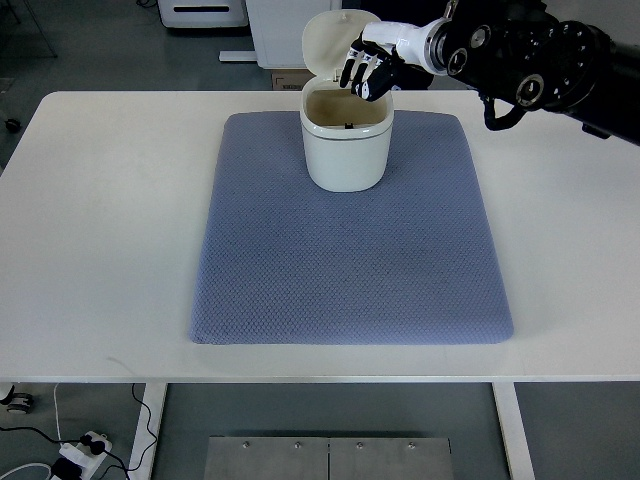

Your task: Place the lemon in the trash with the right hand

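A cream trash bin point(346, 150) stands at the far middle of the blue-grey mat point(350, 260), its lid point(330, 42) tipped up and back. My right hand point(368, 72) hovers over the bin's far right rim, fingers spread and pointing down, with nothing held in them. No lemon shows anywhere on the mat or table; the bin's inside looks tan with only a small dark mark visible. The left arm is out of the picture.
The mat lies on a white table point(100, 230). The right arm's black forearm point(530, 60) crosses the upper right corner above the table. Cabinets and floor lie beyond the far edge; a power strip point(80, 452) lies on the floor below.
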Motion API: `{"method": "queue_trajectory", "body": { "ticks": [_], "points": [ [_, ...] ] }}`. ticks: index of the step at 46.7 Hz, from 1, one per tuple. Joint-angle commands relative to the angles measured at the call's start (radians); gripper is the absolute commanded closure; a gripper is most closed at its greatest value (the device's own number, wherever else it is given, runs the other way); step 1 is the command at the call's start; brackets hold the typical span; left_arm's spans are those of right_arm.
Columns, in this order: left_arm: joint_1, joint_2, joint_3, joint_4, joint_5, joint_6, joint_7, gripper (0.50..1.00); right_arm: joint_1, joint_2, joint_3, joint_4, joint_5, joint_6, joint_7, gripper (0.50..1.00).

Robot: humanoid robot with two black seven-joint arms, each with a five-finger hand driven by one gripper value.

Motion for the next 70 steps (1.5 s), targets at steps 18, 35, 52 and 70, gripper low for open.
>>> {"method": "queue_trajectory", "body": {
  "ticks": [18,35,52,70],
  "points": [
    [0.0,0.0,0.0,-0.001,0.0,0.0,0.0,0.5,-0.005,-0.16,-0.001,0.035,-0.003,0.025,0.005,1.0],
    [0.0,0.0,0.0,0.001,0.0,0.0,0.0,0.5,-0.093,-0.282,0.105,0.027,-0.012,0.007,-0.004,0.702],
    [0.0,0.0,0.0,0.001,0.0,0.0,0.0,0.5,-0.171,-0.377,0.309,0.022,-0.015,0.007,-0.003,0.505],
    [0.0,0.0,0.0,0.001,0.0,0.0,0.0,0.5,-0.294,-0.38,0.62,-0.007,-0.027,0.008,-0.001,0.5]
  ]
}}
